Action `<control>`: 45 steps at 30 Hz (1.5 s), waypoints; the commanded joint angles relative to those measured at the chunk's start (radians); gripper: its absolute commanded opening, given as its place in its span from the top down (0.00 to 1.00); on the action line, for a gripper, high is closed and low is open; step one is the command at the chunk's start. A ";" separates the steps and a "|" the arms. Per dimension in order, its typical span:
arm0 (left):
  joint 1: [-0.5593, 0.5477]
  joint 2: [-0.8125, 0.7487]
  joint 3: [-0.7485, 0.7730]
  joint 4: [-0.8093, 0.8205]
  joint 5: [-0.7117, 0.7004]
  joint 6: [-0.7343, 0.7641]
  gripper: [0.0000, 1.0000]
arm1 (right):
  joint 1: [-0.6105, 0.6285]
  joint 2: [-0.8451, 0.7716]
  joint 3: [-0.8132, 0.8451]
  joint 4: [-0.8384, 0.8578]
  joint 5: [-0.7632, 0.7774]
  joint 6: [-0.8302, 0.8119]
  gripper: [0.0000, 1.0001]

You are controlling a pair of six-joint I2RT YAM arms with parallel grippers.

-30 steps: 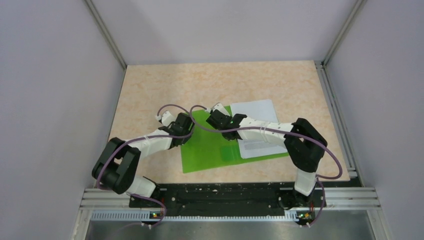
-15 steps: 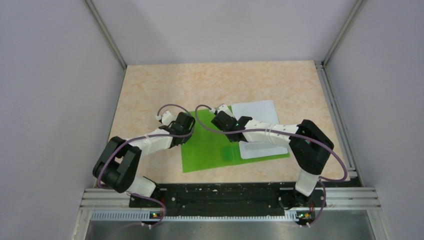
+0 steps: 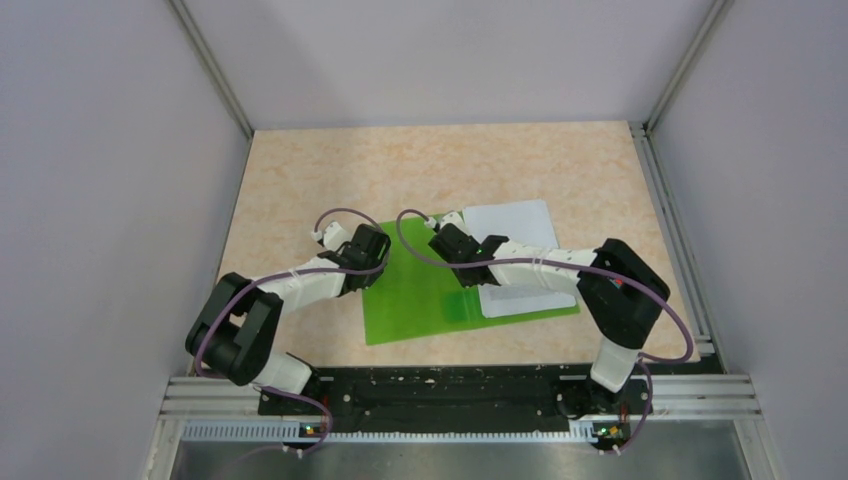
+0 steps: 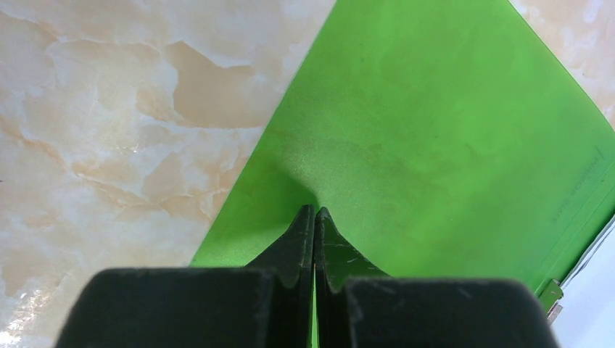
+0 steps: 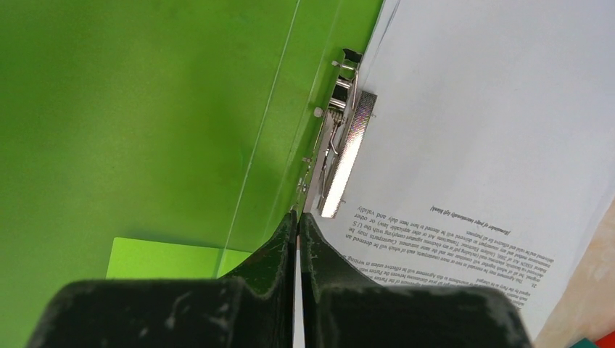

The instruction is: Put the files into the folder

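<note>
The only legible-looking print is on the top sheet of the files point(image 5: 493, 130), seen upside down from the right wrist. There is a short italic line that seems to say the rest of the page is left blank, and below it a block of small text too fine to read. A faint line of moulded lettering runs beside the spine crease of the green folder point(image 4: 435, 130) in the left wrist view, and it is illegible. A paler rectangular patch point(image 5: 163, 257) shows through the translucent plastic, with no writing to be made out.

The folder lies open and flat on the marbled worktop point(image 3: 400, 170). The white sheets rest on its right half, their left edge against the metal clip point(image 5: 344, 156) at the spine.

The left hand point(image 4: 314, 212) has its fingers pressed together, tips down on the green cover near its left edge, where the plastic dimples slightly. The right hand point(image 5: 297, 216) is also closed, tips touching just below the clip. A thin pale line sits in the seam between its fingers, and I cannot tell whether that is a pinched sheet.

The right arm hides much of the paper's lower half from above. A red and teal scrap point(image 5: 605, 339) is cut off at the frame corner.
</note>
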 commanded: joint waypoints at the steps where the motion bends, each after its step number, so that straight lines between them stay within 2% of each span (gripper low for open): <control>1: 0.005 0.070 -0.057 -0.157 0.045 0.008 1.00 | -0.038 0.041 -0.051 -0.039 -0.057 0.023 1.00; 15: 0.005 0.078 -0.062 -0.135 0.052 0.024 1.00 | -0.049 0.121 -0.054 -0.011 -0.090 0.032 1.00; 24: 0.005 0.082 -0.060 -0.137 0.048 0.019 1.00 | -0.067 0.111 -0.068 -0.038 -0.047 0.039 1.00; 36: 0.005 0.095 -0.067 -0.115 0.063 0.026 1.00 | -0.070 0.172 -0.067 0.003 -0.136 0.052 1.00; 45: 0.004 0.100 -0.068 -0.113 0.059 0.028 1.00 | -0.077 0.178 -0.085 -0.042 -0.068 0.083 1.00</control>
